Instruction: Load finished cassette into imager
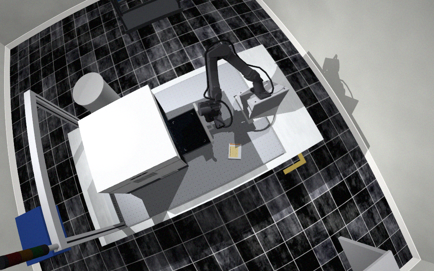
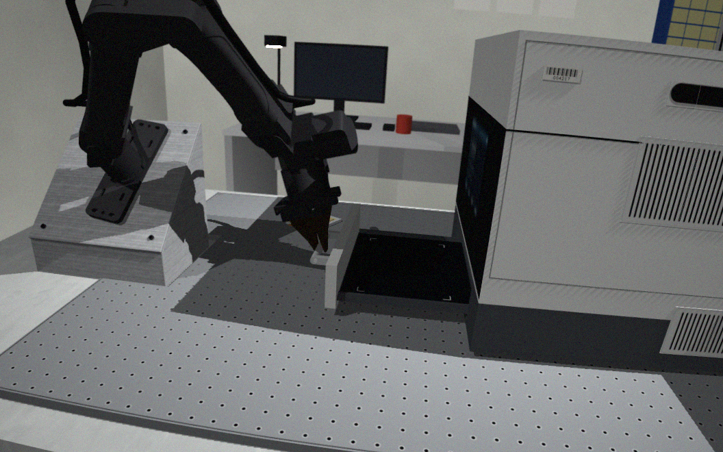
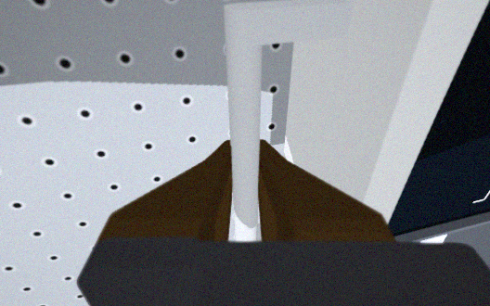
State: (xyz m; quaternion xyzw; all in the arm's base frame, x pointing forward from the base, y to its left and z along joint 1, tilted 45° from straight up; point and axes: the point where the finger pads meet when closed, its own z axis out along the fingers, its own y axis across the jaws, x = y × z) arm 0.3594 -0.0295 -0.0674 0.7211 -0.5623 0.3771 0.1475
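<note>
The gel imager IM (image 1: 124,138) (image 2: 606,196) is a big white box on the table. Its drawer is pulled out, and the dark glass (image 1: 186,131) (image 2: 403,264) (image 3: 456,185) with white corner marks (image 3: 483,197) is bare. My gripper (image 1: 218,125) (image 2: 319,246) (image 3: 245,151) is shut on the drawer's white bar handle (image 3: 243,116) (image 2: 324,259) at the front panel (image 2: 331,280). The cassette FINISHED (image 1: 234,151), a flat yellow and white piece, lies on the perforated board away from the drawer. In the exterior view my gripper mostly hides it.
The arm stands on a grey wedge block (image 1: 262,104) (image 2: 117,224) beside the drawer's front. The perforated board (image 1: 212,168) (image 2: 297,364) stretches along the imager. A desk with a monitor (image 2: 341,72) and a red cup (image 2: 403,124) stands behind the table.
</note>
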